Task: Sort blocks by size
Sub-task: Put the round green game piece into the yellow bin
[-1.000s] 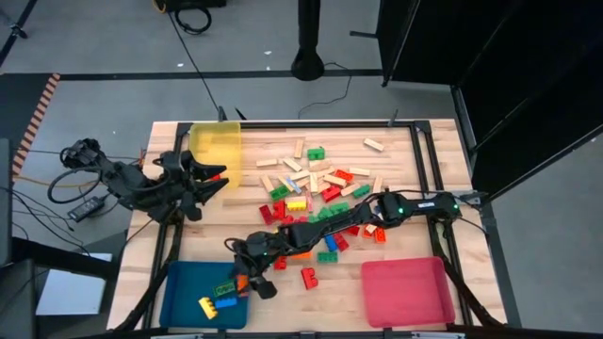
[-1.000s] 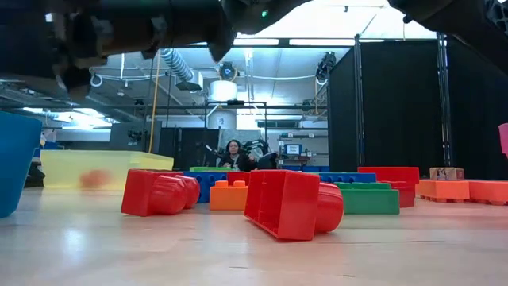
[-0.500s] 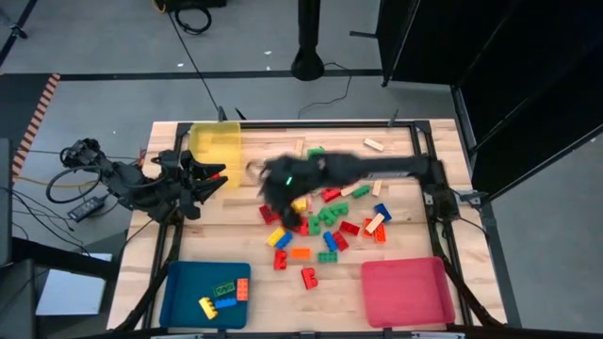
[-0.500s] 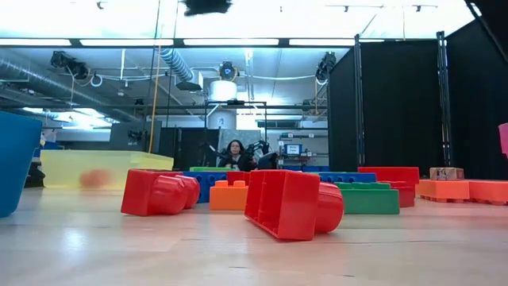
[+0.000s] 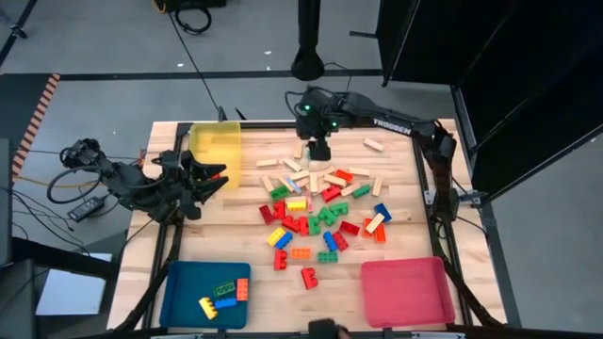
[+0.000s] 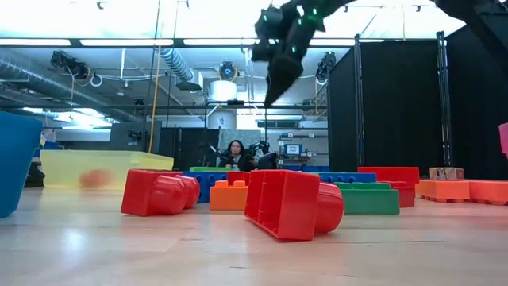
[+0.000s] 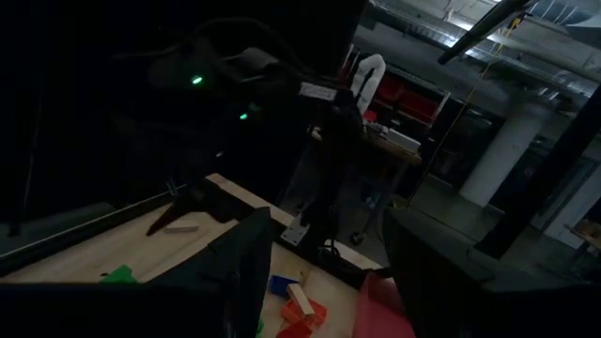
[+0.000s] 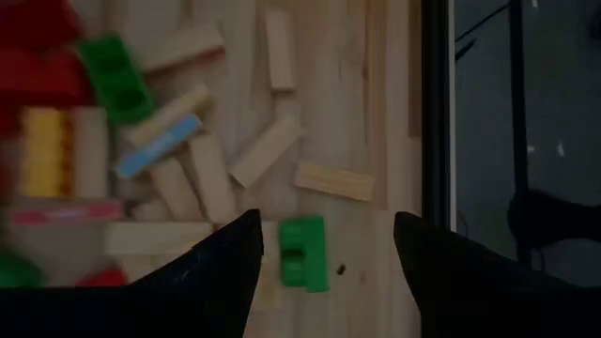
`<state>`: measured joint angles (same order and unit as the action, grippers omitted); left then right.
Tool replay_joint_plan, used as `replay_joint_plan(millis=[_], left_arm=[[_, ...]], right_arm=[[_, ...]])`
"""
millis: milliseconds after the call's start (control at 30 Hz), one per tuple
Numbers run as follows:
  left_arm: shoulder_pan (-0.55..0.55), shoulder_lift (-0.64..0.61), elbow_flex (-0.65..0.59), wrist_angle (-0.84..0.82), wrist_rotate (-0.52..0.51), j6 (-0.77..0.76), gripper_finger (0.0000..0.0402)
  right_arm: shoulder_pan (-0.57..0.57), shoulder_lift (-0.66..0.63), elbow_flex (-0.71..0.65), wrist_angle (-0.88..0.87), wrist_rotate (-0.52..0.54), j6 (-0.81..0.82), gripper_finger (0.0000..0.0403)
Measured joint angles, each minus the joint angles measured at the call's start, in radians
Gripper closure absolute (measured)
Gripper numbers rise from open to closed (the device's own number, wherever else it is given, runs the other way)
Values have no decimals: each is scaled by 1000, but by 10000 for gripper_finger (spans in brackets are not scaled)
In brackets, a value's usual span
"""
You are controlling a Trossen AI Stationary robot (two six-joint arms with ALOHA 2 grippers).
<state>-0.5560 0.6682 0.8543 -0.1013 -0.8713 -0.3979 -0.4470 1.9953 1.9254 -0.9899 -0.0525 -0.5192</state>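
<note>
Blue tray at lower left holding few blocks, pink tray bare, most blocks unsorted mid-frame; right gripper open, empty, top centre; left gripper open, idle.

My arms were matte black and jointed. My right arm carried white lettering along its link and small green lights near the wrist. My left arm trailed looped black cables.
</note>
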Motion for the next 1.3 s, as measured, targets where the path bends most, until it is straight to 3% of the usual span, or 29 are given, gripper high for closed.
replay_joint_plan(millis=[367,667,1100,1300], left_arm=[[0,0,0,-2,-1,1,193],[0,13,0,-2,-8,1,193],[0,25,0,1,-11,1,193],[0,26,0,0,-11,1,193]], right_arm=[[-69,-1,-279,261,8,-133,147],[-68,1,-362,320,7,-197,149],[-47,202,-234,178,57,-192,153],[-53,226,-188,142,49,-192,199]])
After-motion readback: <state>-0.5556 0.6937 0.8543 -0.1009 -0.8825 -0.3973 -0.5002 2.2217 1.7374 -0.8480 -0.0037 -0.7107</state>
